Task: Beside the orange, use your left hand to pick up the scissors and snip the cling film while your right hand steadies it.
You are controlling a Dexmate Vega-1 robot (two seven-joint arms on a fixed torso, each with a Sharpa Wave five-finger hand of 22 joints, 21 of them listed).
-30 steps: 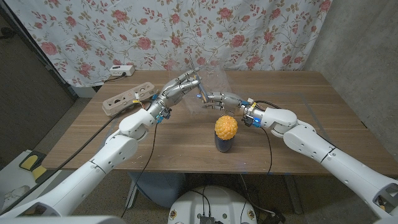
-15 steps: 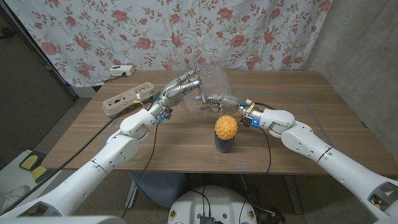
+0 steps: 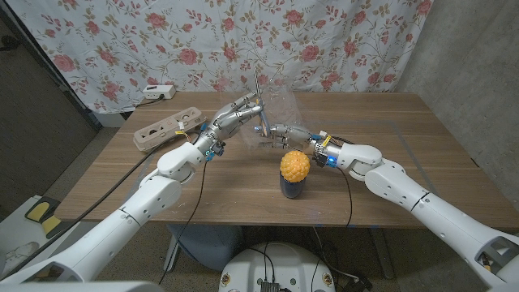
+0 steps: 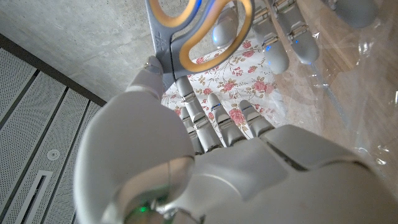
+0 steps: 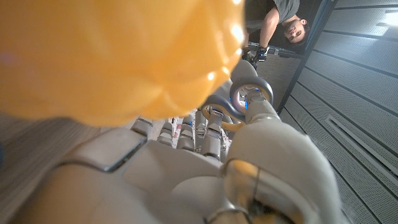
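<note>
- A floral curtain hangs behind the wooden surface [image 3: 405, 138], and a beige power strip [image 3: 166, 128] lies at the surface's far left edge.
- The orange [image 3: 294, 165] sits on a dark cup [image 3: 292, 188] near the middle of the surface; in the right wrist view it looms large, close to that camera.
- The left robot hand [image 3: 235, 113] holds the scissors [image 3: 259, 93] near the pivot, yellow-trimmed handles [image 4: 205, 28] free, blades pointing up. Against half a second ago the blades stand a little more upright and a touch nearer the right robot hand.
- The right robot hand [image 3: 285, 132] reaches toward the scissors' handles, its fingers stretched out just beside the scissors; compared with a second ago it has crept further left. Whether it actually pinches the film, I cannot tell.
- The film stands as a faint clear sheet behind both hands, also glinting on the surface in the left wrist view.
- The pick-up looks done, and the hands are closing in for the snip; no cut shows yet.
</note>
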